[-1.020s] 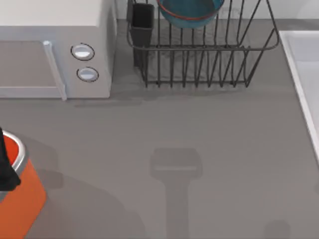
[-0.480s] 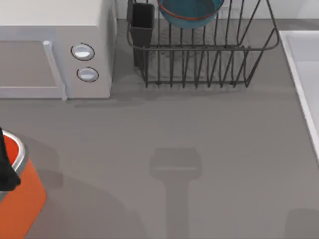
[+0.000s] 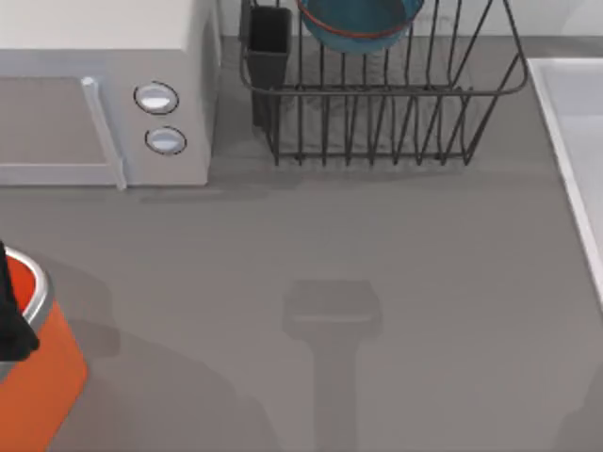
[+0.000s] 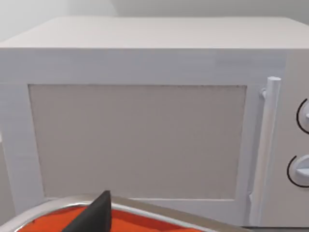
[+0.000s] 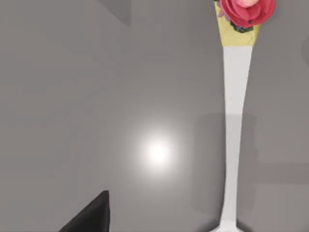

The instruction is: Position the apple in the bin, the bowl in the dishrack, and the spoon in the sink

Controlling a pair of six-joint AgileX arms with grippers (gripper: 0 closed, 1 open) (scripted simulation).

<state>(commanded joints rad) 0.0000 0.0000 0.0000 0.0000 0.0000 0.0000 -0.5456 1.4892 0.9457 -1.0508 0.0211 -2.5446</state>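
The blue-teal bowl (image 3: 358,24) sits inside the black wire dishrack (image 3: 377,122) at the back of the table. The orange bin (image 3: 42,377) stands at the front left, and my left gripper (image 3: 8,315) hangs over its silver rim (image 4: 145,209). The spoon (image 5: 234,125), white-handled with a red rose on a yellow patch at one end, lies flat on the grey table below my right gripper (image 5: 91,217), a little to one side of it. The sink (image 3: 562,160) runs along the right edge. The apple is out of view.
A white microwave (image 3: 104,94) with two round knobs stands at the back left, directly behind the bin; its door (image 4: 140,140) faces my left wrist camera. A dark utensil cup (image 3: 268,47) sits at the dishrack's left corner. Bare grey tabletop spans the middle.
A faint shadow at the table's front right has slid to the right edge of the top view. The left gripper, bin, bowl and dishrack have not moved.
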